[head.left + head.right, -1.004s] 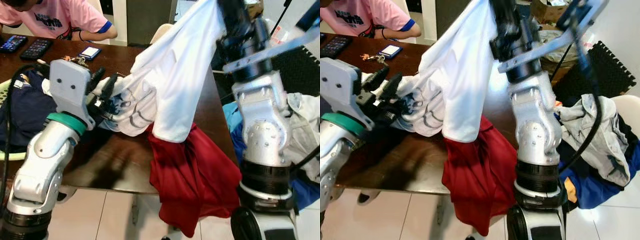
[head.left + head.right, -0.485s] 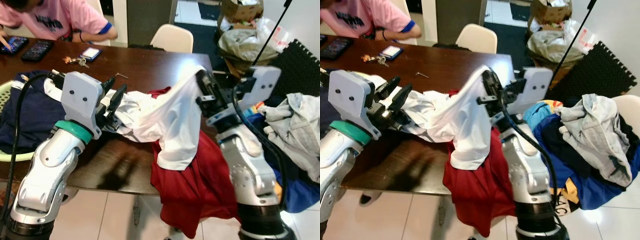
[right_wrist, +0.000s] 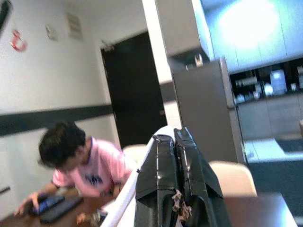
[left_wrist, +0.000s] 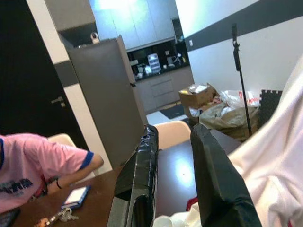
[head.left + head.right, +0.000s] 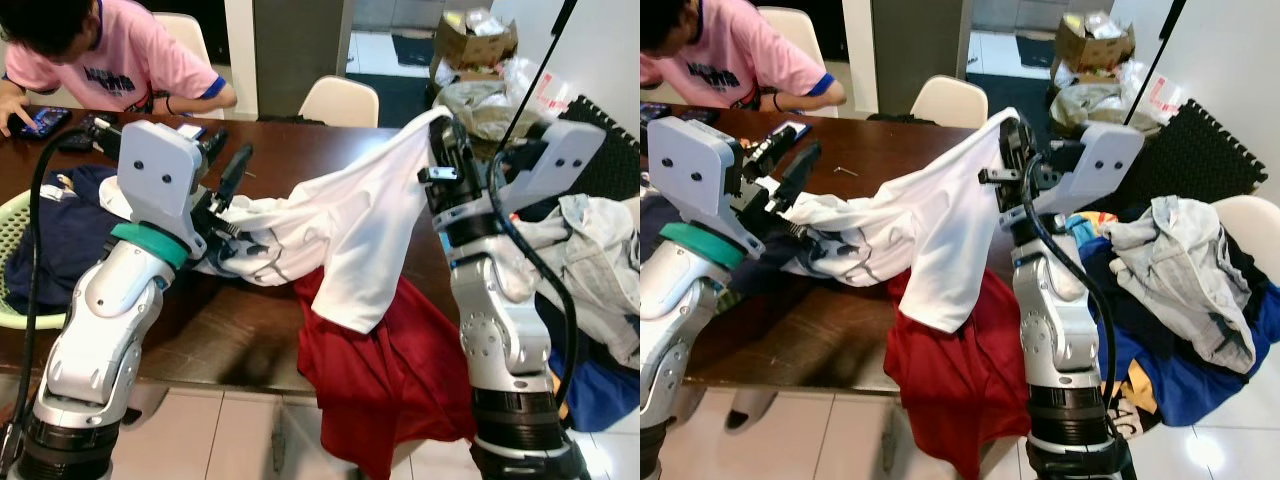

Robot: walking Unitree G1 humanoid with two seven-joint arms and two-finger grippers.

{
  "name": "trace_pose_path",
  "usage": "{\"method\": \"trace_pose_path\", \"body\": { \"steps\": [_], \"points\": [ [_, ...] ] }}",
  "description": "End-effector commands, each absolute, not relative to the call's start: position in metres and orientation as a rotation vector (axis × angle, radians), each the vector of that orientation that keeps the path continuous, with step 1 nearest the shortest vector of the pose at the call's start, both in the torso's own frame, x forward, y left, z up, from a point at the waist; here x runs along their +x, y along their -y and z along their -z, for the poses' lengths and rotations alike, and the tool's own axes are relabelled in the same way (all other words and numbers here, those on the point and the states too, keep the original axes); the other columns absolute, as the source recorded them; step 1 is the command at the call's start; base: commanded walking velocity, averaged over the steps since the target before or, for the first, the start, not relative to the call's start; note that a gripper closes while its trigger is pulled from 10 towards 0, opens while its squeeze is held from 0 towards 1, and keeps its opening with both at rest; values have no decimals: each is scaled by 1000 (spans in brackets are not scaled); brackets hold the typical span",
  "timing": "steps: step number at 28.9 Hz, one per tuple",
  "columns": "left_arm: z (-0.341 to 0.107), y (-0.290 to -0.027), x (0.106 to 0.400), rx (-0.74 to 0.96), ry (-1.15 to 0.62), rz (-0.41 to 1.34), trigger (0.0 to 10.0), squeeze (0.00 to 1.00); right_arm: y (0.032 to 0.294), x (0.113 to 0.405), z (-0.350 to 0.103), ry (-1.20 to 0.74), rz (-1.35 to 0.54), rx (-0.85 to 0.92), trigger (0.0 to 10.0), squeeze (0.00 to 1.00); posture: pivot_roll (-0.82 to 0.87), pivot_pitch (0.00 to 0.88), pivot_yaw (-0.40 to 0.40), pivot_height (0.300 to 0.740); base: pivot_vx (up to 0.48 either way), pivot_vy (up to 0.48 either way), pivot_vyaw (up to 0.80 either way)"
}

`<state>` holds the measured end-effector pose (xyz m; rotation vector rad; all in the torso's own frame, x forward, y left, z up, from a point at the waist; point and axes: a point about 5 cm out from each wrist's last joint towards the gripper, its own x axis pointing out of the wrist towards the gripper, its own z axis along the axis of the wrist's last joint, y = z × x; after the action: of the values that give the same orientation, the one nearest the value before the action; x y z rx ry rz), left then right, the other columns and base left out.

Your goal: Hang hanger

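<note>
The right gripper, raised above the far edge of the brown table, has its fingers pressed together on an edge of the white shirt, which drapes from it toward the left gripper. The left fingers stand apart, angled upward, with the shirt's bunched end lying against their base; nothing is clamped between them. A red garment hangs off the table's near edge below the shirt. A person in a pink shirt sits at the far side. I cannot make out a hanger.
</note>
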<state>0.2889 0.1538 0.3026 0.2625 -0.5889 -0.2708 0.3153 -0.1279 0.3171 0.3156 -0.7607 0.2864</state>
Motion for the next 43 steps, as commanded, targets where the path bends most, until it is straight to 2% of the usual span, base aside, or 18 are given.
{"method": "trace_pose_path", "body": {
  "steps": [1, 4, 8, 15, 32, 43],
  "points": [
    [-296, -153, 292, 260, 567, 279, 10000, 0, 135, 307, -331, 843, -266, 323, 10000, 0, 50, 0, 50, 740, 0, 0, 0],
    [-294, -150, 293, 259, 563, 286, 10000, 0, 137, 305, -336, 868, -267, 317, 10000, 0, 41, 0, 52, 740, 0, 0, 0],
    [-282, -150, 297, 241, 530, 286, 10000, 0, 125, 311, -310, 775, -297, 240, 10000, 0, 27, 9, 42, 740, 0, 0, 0],
    [-280, -153, 298, 237, 524, 279, 10000, 0, 125, 316, -305, 756, -290, 237, 10000, 0, 28, 11, 40, 740, 0, 0, 0],
    [-280, -151, 304, 235, 531, 281, 10000, 0, 128, 322, -295, 727, -276, 222, 10000, 0, 23, 25, 41, 676, 0, 0, 0],
    [-279, -149, 304, 234, 533, 281, 10000, 0, 127, 323, -290, 713, -282, 215, 10000, 0, 22, 26, 39, 656, 0, 0, 0]
  ]
}}
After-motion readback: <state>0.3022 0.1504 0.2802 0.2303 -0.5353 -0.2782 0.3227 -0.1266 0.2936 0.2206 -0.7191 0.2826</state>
